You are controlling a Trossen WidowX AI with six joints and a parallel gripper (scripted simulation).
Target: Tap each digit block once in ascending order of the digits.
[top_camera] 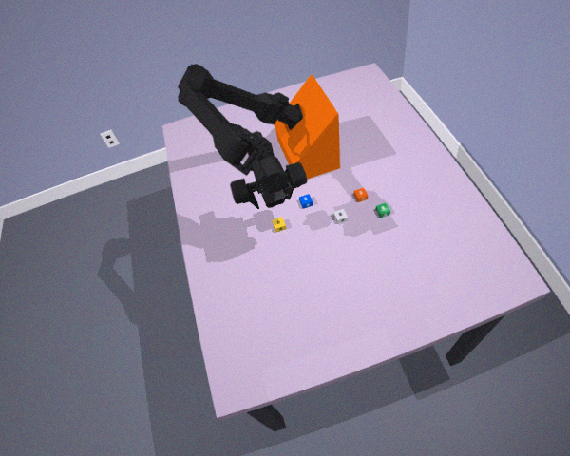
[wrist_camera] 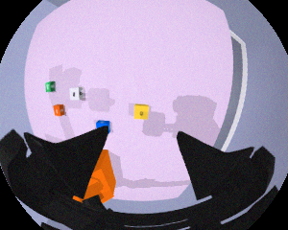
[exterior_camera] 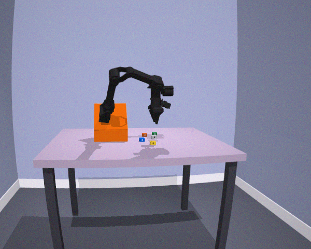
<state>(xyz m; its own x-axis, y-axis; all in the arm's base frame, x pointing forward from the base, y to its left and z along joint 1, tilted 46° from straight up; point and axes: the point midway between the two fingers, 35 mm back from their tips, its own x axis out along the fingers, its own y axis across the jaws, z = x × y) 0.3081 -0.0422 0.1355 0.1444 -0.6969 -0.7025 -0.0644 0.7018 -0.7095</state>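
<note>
The gripper (top_camera: 275, 196) (exterior_camera: 156, 123) (wrist_camera: 143, 131) hangs well above the table (top_camera: 353, 294) (exterior_camera: 139, 163) (wrist_camera: 134, 53), its fingers wide with nothing between them. Taking the white block (top_camera: 340, 216) (exterior_camera: 154, 137) (wrist_camera: 76, 94) as landmark, the yellow block (top_camera: 278, 224) (exterior_camera: 152, 142) (wrist_camera: 141, 112) and the blue block (top_camera: 305, 200) (exterior_camera: 141, 139) (wrist_camera: 103, 126) lie to its left in the top view, the blue one nearer the orange wedge (top_camera: 324, 142) (exterior_camera: 110, 135) (wrist_camera: 106, 177). The green block (top_camera: 382, 210) (exterior_camera: 154, 133) (wrist_camera: 50, 86) and the orange block (top_camera: 360, 195) (exterior_camera: 144, 134) (wrist_camera: 59, 110) lie to its right.

The digits are too small to read surely, so the order cannot be told. The step in hand is probably lining up over the yellow block. With the tips this far apart, a centred descent could straddle it; narrowing them, or setting one tip over its top, would serve better. A straight descent, light contact and vertical lift should keep it in place.
</note>
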